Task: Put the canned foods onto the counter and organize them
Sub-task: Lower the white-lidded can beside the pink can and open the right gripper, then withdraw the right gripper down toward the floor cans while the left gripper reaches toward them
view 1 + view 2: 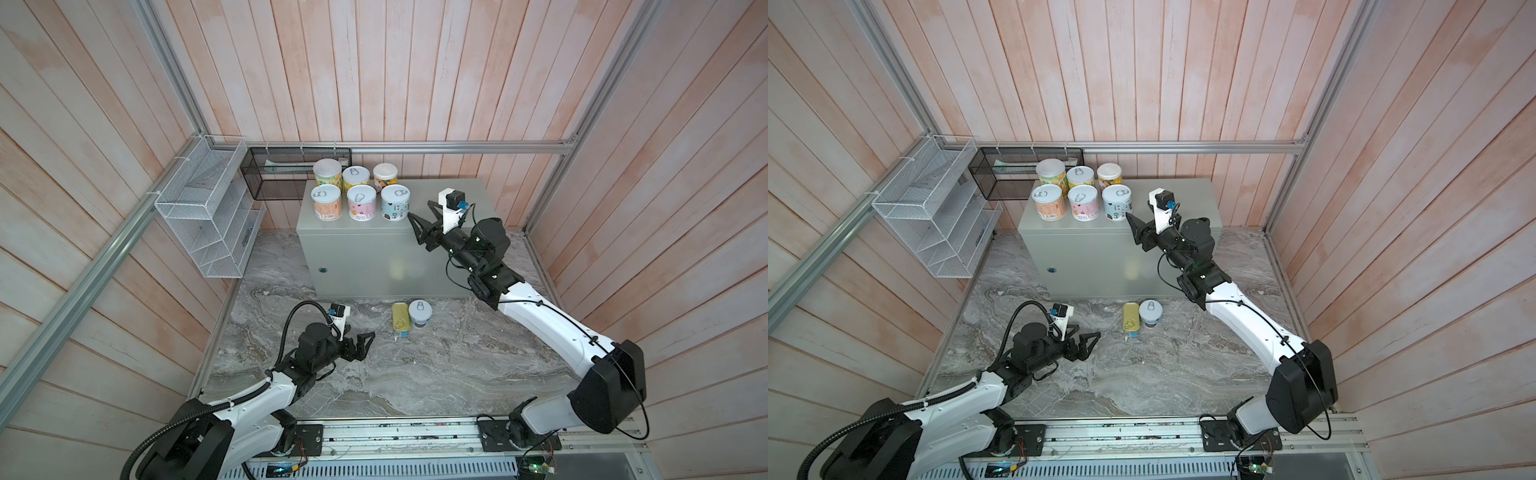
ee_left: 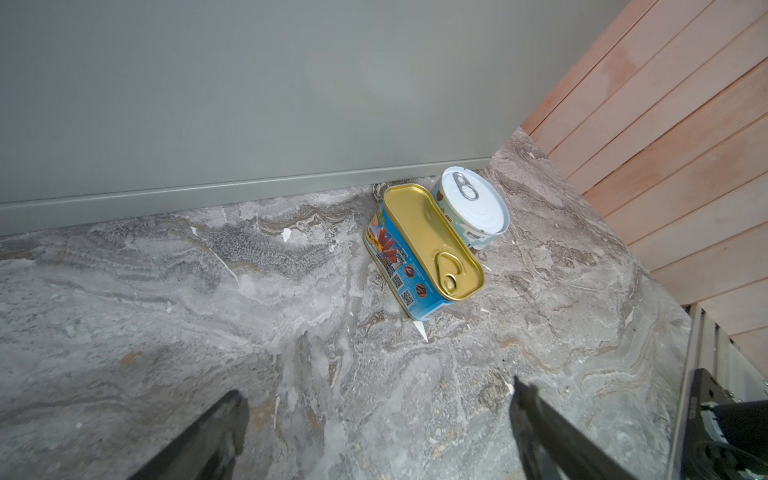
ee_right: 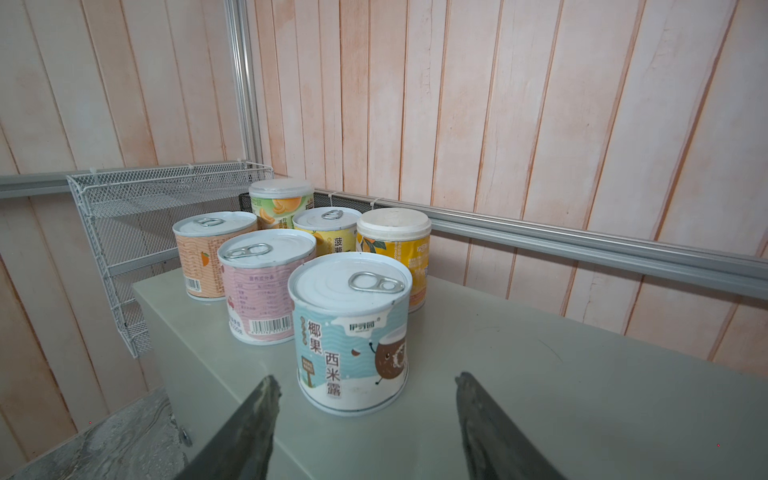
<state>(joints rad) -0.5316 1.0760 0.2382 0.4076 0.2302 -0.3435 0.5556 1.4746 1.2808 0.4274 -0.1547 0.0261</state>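
Several canned foods stand in two rows on the left part of the counter (image 1: 374,266) top; nearest my right gripper is the blue-labelled can (image 1: 395,202) (image 3: 353,332). My right gripper (image 1: 422,212) (image 3: 366,376) hovers over the counter just right of that can, jaws open with nothing between them. On the stone surface in front of the counter lie a flat gold oblong tin (image 1: 401,317) (image 2: 432,241) and a short white-lidded can (image 1: 420,311) (image 2: 473,203), touching each other. My left gripper (image 1: 365,337) (image 2: 376,399) hangs open low over the stone, left of the tin and apart from it.
A white wire basket (image 1: 208,208) hangs on the left wall and a black mesh basket (image 1: 291,170) on the back rail beside the counter. Marbled stone (image 1: 415,374) covers the floor. Wooden walls close three sides. The arms' base rail (image 1: 395,432) runs along the front.
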